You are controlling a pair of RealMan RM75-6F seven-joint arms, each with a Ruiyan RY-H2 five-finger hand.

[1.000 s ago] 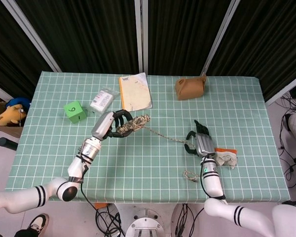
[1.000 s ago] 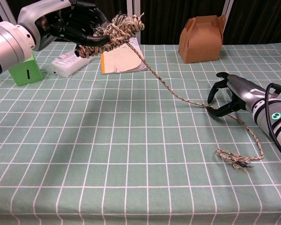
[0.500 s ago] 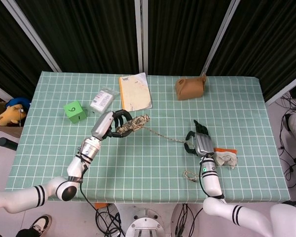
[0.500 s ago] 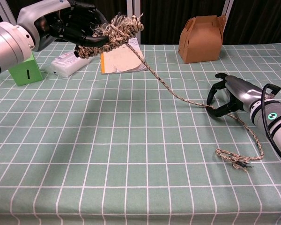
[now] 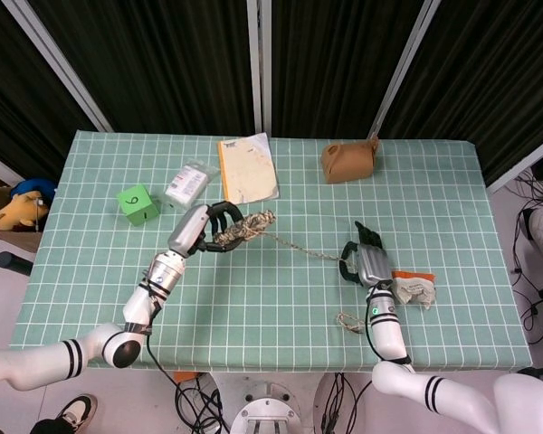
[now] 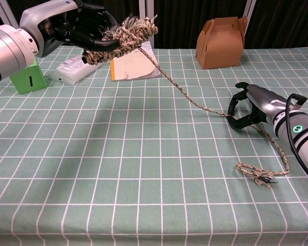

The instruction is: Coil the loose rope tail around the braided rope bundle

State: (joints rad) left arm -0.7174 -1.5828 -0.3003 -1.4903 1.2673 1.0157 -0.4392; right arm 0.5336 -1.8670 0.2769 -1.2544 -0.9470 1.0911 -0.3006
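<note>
The left robot hand (image 6: 79, 28) grasps the rope bundle (image 6: 124, 37) above the bench (image 6: 143, 154). The loose tail (image 6: 187, 95) runs rightward to the right robot hand (image 6: 246, 107), whose fingers curl around it. Being light and limp, the tail is probably best gripped near the bundle.

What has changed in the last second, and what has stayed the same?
Very little changed. The right hand, still closing around the loose rope tail, shifted slightly and its wrist turned a little. The left hand kept the braided rope bundle raised above the green checked table. The frayed rope end did not move.
</note>
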